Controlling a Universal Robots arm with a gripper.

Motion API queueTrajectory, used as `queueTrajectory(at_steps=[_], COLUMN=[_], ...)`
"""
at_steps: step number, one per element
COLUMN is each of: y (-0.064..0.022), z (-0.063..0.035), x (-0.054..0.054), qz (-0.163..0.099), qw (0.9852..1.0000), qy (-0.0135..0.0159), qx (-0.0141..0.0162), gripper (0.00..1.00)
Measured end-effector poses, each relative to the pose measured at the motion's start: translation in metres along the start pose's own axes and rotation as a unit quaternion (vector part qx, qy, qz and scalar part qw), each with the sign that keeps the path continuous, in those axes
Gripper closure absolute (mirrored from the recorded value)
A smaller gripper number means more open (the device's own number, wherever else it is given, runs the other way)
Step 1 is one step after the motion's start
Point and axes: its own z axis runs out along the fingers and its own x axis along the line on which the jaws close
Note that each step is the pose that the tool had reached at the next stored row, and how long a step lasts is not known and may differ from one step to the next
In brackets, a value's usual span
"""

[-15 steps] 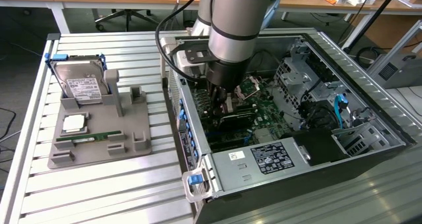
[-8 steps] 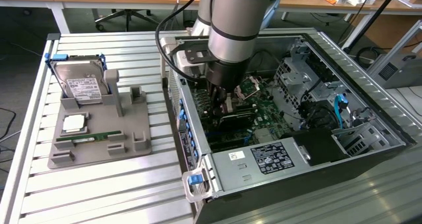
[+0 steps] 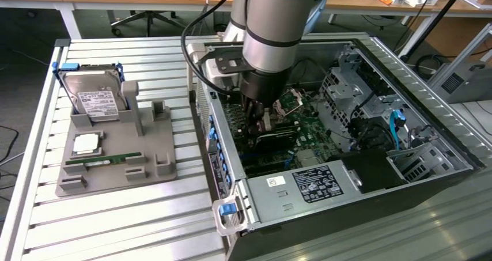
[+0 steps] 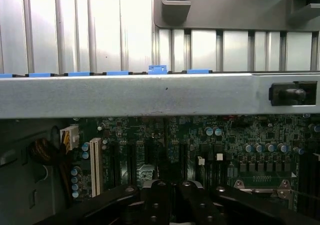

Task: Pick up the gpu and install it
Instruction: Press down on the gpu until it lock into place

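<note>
The gpu (image 3: pixel 275 139) is a dark flat card standing on edge over the green motherboard (image 3: pixel 307 131) inside the open computer case (image 3: pixel 430 128). My gripper (image 3: pixel 265 121) reaches straight down into the case and is shut on the card's upper edge. In the wrist view the black fingers (image 4: pixel 159 197) sit pressed together, just above the motherboard's expansion slots (image 4: pixel 142 157); the card itself is hidden beneath them.
A grey parts tray (image 3: pixel 115 177) on the slatted table at the exterior view's left holds a silver hard drive (image 3: pixel 96 97), a square chip (image 3: pixel 86 144) and a green memory stick (image 3: pixel 103 159). The case's metal rim (image 4: pixel 150 95), drive cages (image 3: pixel 346 88) and power supply (image 3: pixel 307 186) crowd the arm.
</note>
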Motion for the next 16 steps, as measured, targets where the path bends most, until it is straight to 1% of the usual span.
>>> queueTrajectory(at_steps=[1,3,6,11,16], y=[-0.0001,0.0000,0.0014,0.0036,0.0039], z=[-0.0020,-0.0043,-0.0043,-0.0041,-0.0013], x=[0.000,0.000,0.003,0.015,0.015], qz=[0.000,0.000,0.000,0.000,0.000], qw=[1.0000,1.0000,1.0000,1.0000,1.0000], qy=[-0.0007,0.0000,-0.0007,-0.0016,-0.0017], qx=[0.0006,0.0003,0.0005,0.0007,0.0007], gripper=[0.89,0.89,0.89,0.89,0.89])
